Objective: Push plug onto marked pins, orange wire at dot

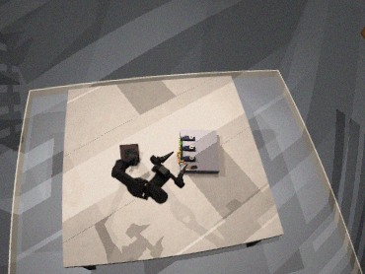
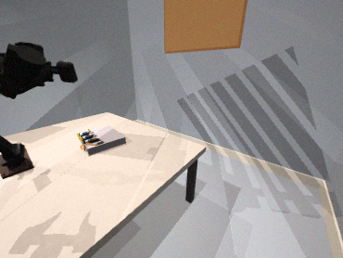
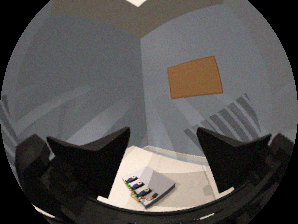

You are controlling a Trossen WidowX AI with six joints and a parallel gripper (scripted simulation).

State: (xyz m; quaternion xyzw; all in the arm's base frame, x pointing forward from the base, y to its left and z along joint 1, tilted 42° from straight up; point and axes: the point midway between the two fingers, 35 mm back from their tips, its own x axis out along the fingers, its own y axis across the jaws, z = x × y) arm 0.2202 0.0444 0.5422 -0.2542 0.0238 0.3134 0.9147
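Note:
The pale grey holder (image 1: pixel 209 152) (image 2: pixel 108 135) (image 3: pixel 164 183) lies on the table with three dark servo motors (image 1: pixel 189 148) (image 3: pixel 138 185) in a row. Green, yellow and orange bits show along its edge at the motors; single pins and the dot are too small to tell. An orange lead (image 3: pixel 148 199) runs to a small dark piece (image 1: pixel 193 168) (image 3: pixel 154 196) on the holder, perhaps the plug; its holes cannot be made out. My gripper (image 1: pixel 180 160) (image 3: pixel 164 131) is wide open and empty, high above the table, away from the holder.
The arm's base (image 1: pixel 129 150) (image 2: pixel 18 168) stands on the table (image 1: pixel 99 197) (image 2: pixel 134 178), across from the holder's wired edge. The table's edge and a leg (image 2: pixel 191 181) show beyond the holder. An orange-brown panel (image 2: pixel 204 25) (image 3: pixel 195 77) is on the wall.

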